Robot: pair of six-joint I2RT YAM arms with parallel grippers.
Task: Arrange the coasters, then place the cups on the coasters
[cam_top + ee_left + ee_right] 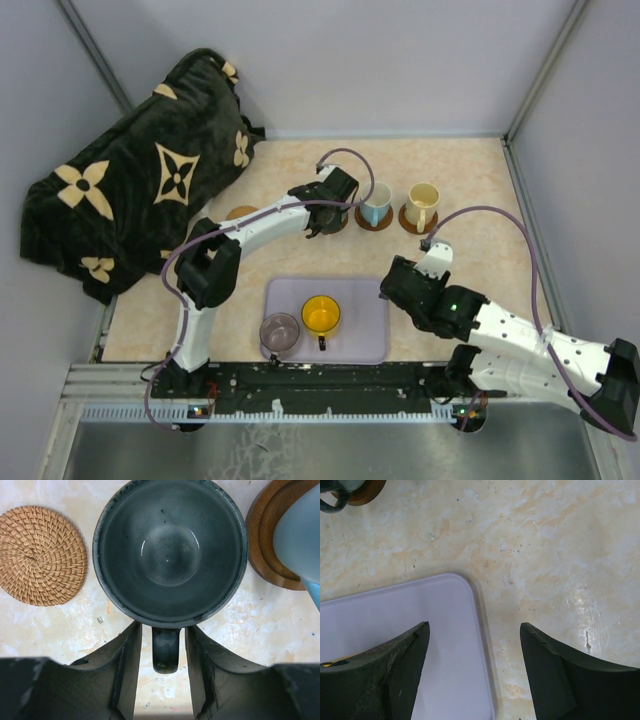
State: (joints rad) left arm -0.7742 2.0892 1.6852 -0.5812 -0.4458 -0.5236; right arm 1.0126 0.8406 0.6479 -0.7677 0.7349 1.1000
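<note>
Two arms reach over a marbled table (480,170). The left arm (250,225) stretches far forward, and the left gripper (164,630) sits low by a grey-green cup (170,550). Its jaws are narrowly parted either side of the handle (165,652), gripping nothing. This cup stands between a woven coaster (40,555) and a pale blue cup (376,205). The right arm (500,330) is bent low, and the right gripper (475,640) hovers wide and empty over a lavender tray (395,610) corner.

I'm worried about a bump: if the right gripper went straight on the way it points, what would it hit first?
Probably the lavender tray, near its corner: the right gripper points down with that edge between its open fingers. One finger is over the table instead; the height is unclear.
</note>
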